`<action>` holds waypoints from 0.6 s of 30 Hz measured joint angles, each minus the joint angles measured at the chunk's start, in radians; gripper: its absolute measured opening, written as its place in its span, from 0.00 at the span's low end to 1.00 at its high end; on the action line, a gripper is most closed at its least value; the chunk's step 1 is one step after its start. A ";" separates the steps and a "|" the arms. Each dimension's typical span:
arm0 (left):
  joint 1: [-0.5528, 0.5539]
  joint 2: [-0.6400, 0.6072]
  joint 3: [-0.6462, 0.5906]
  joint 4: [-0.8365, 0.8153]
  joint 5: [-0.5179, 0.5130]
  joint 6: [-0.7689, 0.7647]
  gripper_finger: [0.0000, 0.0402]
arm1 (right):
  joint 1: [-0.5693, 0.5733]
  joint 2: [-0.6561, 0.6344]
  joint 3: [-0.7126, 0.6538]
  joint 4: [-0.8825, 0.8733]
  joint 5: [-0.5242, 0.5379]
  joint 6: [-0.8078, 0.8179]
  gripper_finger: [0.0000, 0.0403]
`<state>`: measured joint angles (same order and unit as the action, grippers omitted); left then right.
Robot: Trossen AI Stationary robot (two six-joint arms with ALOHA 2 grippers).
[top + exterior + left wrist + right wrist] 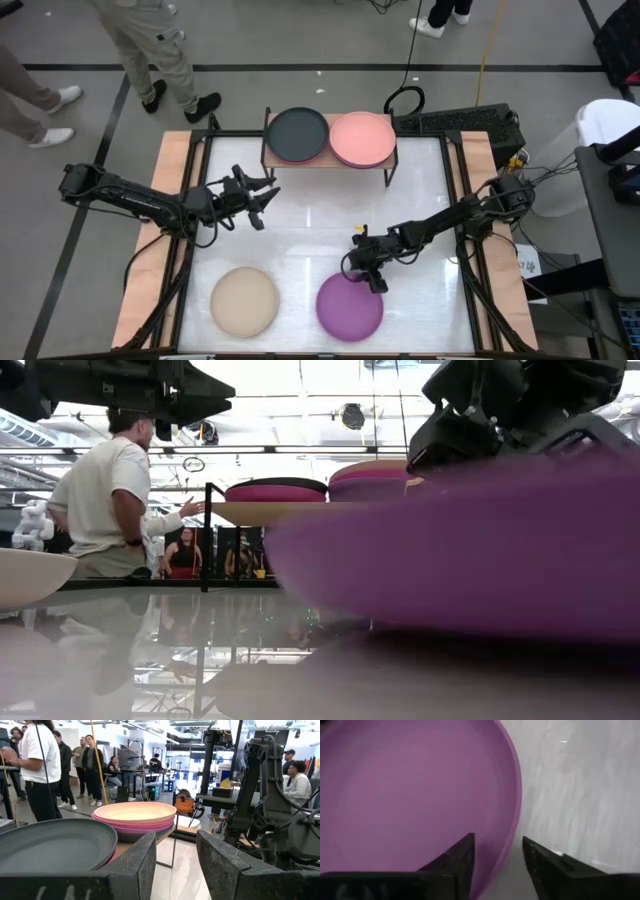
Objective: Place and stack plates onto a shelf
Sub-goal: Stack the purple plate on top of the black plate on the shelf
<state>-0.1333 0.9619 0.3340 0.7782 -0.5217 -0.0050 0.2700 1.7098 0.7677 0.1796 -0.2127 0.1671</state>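
Purple plate (350, 306) and beige plate (244, 300) lie low in the frame on my white surface (320, 215), so I judge the task mostly done: the shelf (330, 160) at upper centre already carries two stacks, one topped black-grey (297, 133), one salmon pink (362, 138). My right hand (374, 277) straddles the purple plate's rim, fingers apart, nothing grasped; my left hand (262, 200) hangs released and empty at centre left. Beyond the wood-edged surface, people stand on grey floor.

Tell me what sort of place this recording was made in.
Probably a shared robotics lab or workshop, not a home. Two robot arms work over a white table on a taped concrete floor, cables trail beside the rig, and people stand among equipment racks in the open room behind.
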 joint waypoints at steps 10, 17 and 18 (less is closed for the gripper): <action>0.000 0.000 0.000 -0.005 0.000 0.001 0.36 | -0.022 -0.054 0.006 0.011 -0.002 -0.064 0.02; -0.001 0.000 0.000 0.003 0.000 -0.018 0.36 | -0.098 -0.186 0.005 0.035 0.016 -0.084 0.00; -0.001 0.000 0.000 0.008 0.000 -0.023 0.36 | -0.117 -0.218 0.005 0.038 0.033 -0.092 0.00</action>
<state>-0.1341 0.9619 0.3340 0.7858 -0.5217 -0.0283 0.1526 1.4921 0.7731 0.2173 -0.1802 0.0748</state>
